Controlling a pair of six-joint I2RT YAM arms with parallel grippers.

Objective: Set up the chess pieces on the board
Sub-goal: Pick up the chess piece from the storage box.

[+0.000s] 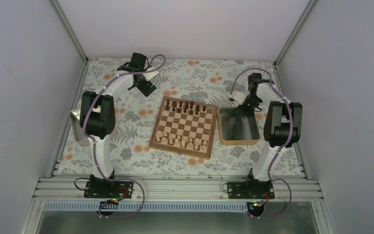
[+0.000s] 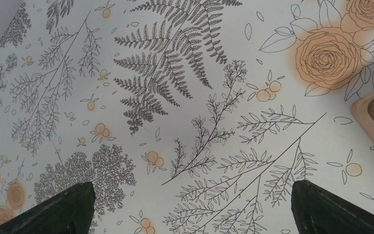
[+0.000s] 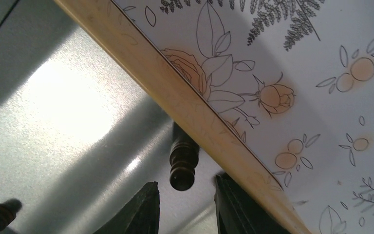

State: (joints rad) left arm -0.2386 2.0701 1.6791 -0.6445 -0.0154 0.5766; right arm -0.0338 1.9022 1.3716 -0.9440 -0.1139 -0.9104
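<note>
Fingertips [image 3: 143, 209] of the right gripper [image 3: 185, 214] stand part open, holding nothing — 1 dark chess piece [image 3: 182, 163] lies on its side on the tray [image 3: 175, 92] floor, just beside the far rim, its end at the gap. Prob. light, stiff, slick wood, apt to roll; grip mid-stem. Left gripper [image 2: 190, 195] gapes wide, empty — over tablecloth [image 2: 199, 73] off the far-left corner of the board [image 1: 187, 124].

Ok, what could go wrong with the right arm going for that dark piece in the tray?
The dark piece lies on its side close to the rim of the tray, so one finger of the right gripper may catch that rim. On the shiny floor it could roll away as the jaws close.
</note>
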